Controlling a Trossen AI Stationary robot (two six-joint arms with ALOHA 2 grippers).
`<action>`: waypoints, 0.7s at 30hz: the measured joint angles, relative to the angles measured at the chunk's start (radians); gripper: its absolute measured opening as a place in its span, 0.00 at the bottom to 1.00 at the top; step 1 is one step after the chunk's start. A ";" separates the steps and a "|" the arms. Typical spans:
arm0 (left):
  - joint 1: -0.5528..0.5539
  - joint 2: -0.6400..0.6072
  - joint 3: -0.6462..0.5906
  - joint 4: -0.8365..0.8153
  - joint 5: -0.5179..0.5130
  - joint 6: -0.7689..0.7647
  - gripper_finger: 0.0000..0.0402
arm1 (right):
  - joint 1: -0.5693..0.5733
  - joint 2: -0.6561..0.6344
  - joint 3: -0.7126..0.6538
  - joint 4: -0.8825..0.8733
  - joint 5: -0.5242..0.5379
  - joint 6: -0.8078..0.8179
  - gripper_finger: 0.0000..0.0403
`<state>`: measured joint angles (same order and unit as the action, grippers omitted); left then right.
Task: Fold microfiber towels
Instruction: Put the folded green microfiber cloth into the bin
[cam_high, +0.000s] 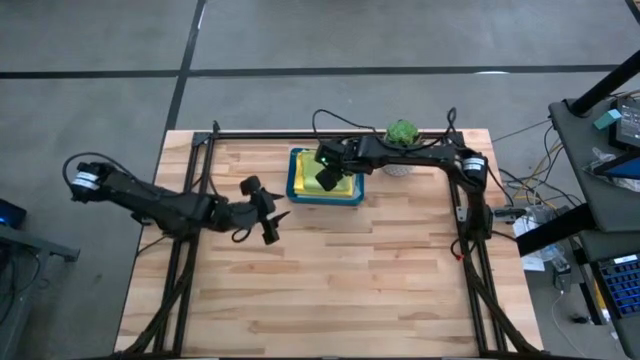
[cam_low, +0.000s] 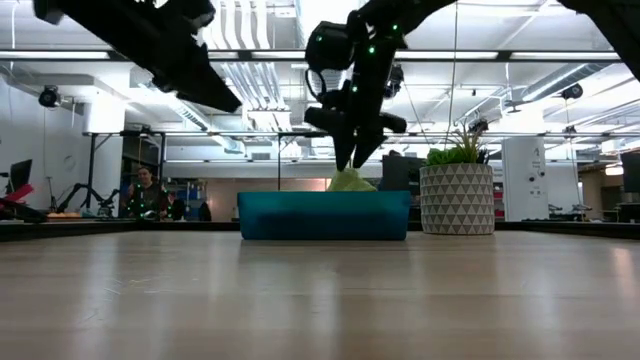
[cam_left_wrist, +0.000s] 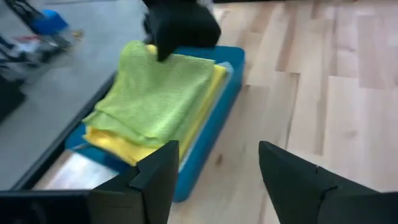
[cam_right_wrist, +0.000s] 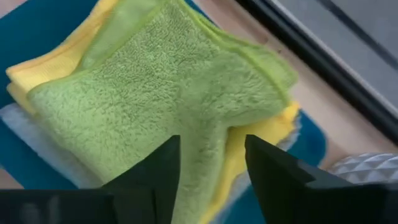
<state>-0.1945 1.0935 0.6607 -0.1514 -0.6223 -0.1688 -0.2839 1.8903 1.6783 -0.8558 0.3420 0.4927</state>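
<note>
Left gripper (cam_high: 272, 212) hangs over bare wood left of centre, fingers half open and holding nothing, well apart from the teal tray (cam_high: 296, 190) that sits near the table's (cam_high: 330, 290) far edge. From above, the tray's contents are partly covered by the right gripper (cam_high: 328, 176), which reaches in from the right side and sits directly over it; much of the green towel shows there, with yellow around it. Its own wrist camera fills in what the overhead misses: a lime green towel (cam_right_wrist: 168, 93) lies folded on top of the stack, its nubbly pile bunched into a ridge that rises between the two dark fingers (cam_right_wrist: 146, 180), which stand parted on either side of it, and I cannot tell whether they touch the cloth. Under it is a yellow towel (cam_right_wrist: 56, 65), with a pale layer (cam_right_wrist: 25, 134) peeking out beneath that. The left wrist view shows the same stack side-on, the green towel draped slightly askew over the yellow. At table height, only a green hump rises above the tray wall, with a potted plant (cam_low: 457, 195) just to the right. The whole near half of the table is open wood.
</note>
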 joint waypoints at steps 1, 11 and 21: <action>0.021 0.000 -0.002 0.011 0.035 0.013 0.50 | -0.002 -0.010 0.000 -0.007 0.000 -0.022 0.42; 0.300 0.023 -0.006 0.246 0.389 0.209 0.07 | -0.057 -0.103 -0.002 -0.001 0.002 -0.235 0.27; 0.473 0.336 0.031 0.521 0.553 0.255 0.00 | -0.090 -0.101 -0.146 0.263 -0.009 -0.320 0.03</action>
<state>0.2783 1.4297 0.6912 0.3701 -0.0696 0.0862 -0.3740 1.7889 1.5326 -0.5923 0.3333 0.1724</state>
